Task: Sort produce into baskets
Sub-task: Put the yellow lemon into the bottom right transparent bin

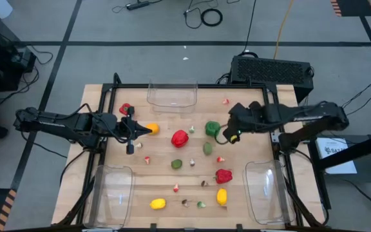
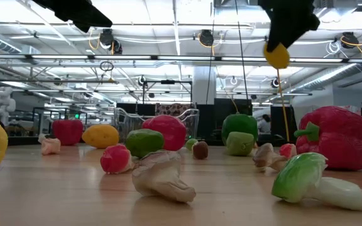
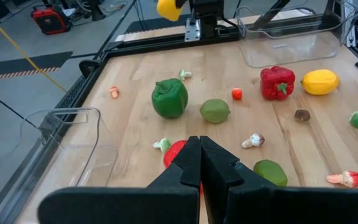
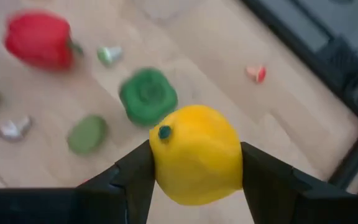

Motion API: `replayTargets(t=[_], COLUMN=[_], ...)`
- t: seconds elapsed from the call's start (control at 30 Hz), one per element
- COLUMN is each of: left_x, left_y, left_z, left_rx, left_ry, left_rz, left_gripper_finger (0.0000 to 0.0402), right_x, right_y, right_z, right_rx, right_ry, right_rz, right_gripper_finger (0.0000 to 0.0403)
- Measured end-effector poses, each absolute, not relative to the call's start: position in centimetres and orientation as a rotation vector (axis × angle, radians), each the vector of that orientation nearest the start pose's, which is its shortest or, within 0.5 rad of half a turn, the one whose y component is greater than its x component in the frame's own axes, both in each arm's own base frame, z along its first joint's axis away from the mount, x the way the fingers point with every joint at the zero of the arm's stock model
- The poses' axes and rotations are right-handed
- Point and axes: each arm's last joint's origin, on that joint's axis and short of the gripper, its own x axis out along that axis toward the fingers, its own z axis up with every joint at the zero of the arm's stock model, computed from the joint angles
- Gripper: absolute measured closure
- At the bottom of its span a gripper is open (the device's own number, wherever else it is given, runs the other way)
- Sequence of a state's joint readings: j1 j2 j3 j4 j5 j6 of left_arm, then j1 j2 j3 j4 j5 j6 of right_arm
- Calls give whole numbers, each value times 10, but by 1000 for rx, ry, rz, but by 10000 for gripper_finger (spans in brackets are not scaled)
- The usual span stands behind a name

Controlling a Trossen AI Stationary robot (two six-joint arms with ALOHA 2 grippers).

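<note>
A yellow lemon is pinched in the right gripper above the green pepper, so a carry to a basket is judged next, while the left gripper, jaws pressed together, waits far across from that pepper.

A robotics lab or workshop is showing here. Ceiling pipes are running overhead, and cables are lying across the concrete floor.
</note>
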State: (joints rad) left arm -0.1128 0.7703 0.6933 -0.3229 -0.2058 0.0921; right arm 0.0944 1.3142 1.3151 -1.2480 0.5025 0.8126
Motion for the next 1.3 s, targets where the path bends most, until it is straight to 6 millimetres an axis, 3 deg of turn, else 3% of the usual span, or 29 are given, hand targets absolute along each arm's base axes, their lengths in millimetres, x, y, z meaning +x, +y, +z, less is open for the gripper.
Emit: replayTargets(t=[0.23, 0.53, 0.67, 0.8, 1.1, 1.3], left_x=[167, 166, 167, 170, 173, 177], left_y=[-13, -13, -14, -19, -19, -19], left_z=[291, 288, 288, 277, 273, 269], left_rx=[146, 75, -26, -123, -143, -168], left_ry=[400, 432, 419, 397, 410, 436], left_rz=[75, 88, 85, -61, -39, -29], left_gripper_finger=[400, 400, 400, 400, 400, 400], right_x=[254, 268, 271, 272, 241, 191], right_y=[35, 68, 69, 71, 101, 117], right_z=[333, 319, 312, 309, 327, 327], right_rx=[242, 146, 69, 112, 499, 548], right_ry=[723, 704, 732, 799, 958, 1175], right_rz=[-745, -704, -707, -644, -311, -413], right_gripper_finger=[202, 202, 202, 202, 202, 202])
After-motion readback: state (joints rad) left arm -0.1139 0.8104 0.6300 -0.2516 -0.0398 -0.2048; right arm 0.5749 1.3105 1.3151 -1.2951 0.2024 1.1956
